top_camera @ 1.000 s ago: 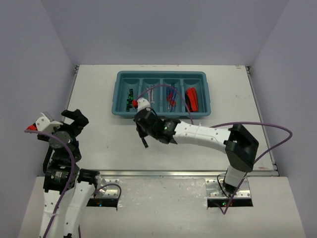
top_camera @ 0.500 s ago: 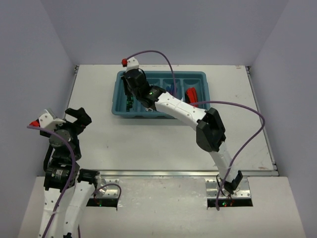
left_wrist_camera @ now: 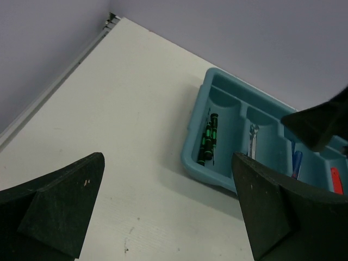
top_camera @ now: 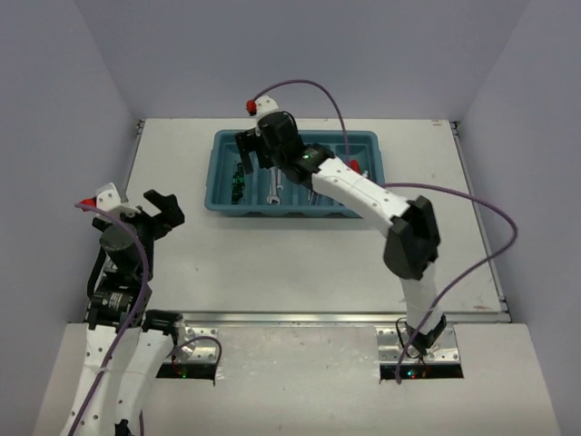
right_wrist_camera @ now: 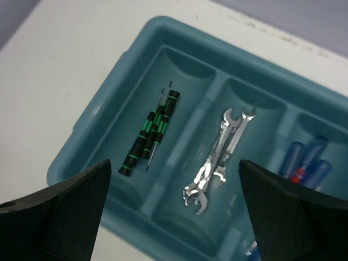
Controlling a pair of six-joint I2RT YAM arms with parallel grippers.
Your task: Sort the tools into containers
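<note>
Tools [top_camera: 275, 184]: sorted by kind inside the teal tray [top_camera: 263, 207], one kind to each compartment
Tray: lies at the far middle of the white table [top_camera: 272, 263], long side running left to right
Precision screwdrivers [right_wrist_camera: 151, 136]: black-and-green, bunched in the leftmost compartment
Wrenches [right_wrist_camera: 217, 160]: silver, lying lengthwise together in the second compartment
Blue screwdrivers [right_wrist_camera: 307, 160]: third compartment, partly cut off at the edge of the right wrist view
Pliers [left_wrist_camera: 336, 179]: red handle showing in the fourth compartment, mostly out of frame
Right gripper [right_wrist_camera: 174, 163]: hangs above the tray's left half, fingers spread wide, nothing between them
Left gripper [left_wrist_camera: 167, 163]: raised over the table's near left, well apart from the tray, fingers wide, holding nothing
</note>
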